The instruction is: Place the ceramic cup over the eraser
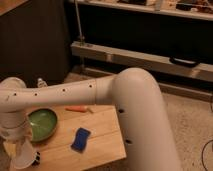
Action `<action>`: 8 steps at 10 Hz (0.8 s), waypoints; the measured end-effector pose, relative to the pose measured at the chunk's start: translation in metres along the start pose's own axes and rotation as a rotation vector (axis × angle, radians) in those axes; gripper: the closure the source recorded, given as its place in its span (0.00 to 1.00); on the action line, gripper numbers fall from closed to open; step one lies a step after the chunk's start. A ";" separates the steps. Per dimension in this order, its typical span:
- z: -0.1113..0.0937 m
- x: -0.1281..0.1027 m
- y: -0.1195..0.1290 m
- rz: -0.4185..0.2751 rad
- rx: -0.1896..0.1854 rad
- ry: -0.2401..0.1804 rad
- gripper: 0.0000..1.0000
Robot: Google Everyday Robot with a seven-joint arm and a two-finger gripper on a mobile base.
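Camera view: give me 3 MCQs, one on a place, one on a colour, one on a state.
1. Where is the blue pad?
A. inside the green bowl
B. on the wooden table, right of the bowl
C. on the floor

2. What colour is the bowl?
A. green
B. red
C. white

3. What is the state of the ceramic cup?
A. lying tipped inside the bowl
B. standing alone at the table's far right
C. at the gripper, down at the table's near-left edge by the eraser

Answers:
1. B, it lies flat on bare wood beside the bowl.
2. A, its inside is plainly green.
3. C, the pale cup sits under the arm's end with the small dark block beside its base.
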 end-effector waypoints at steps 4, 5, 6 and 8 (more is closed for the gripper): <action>-0.007 -0.006 0.006 0.036 -0.020 0.028 0.20; -0.009 -0.007 0.007 0.041 -0.024 0.031 0.20; -0.010 -0.008 0.008 0.046 -0.025 0.034 0.20; -0.013 -0.009 0.009 0.054 -0.022 0.043 0.20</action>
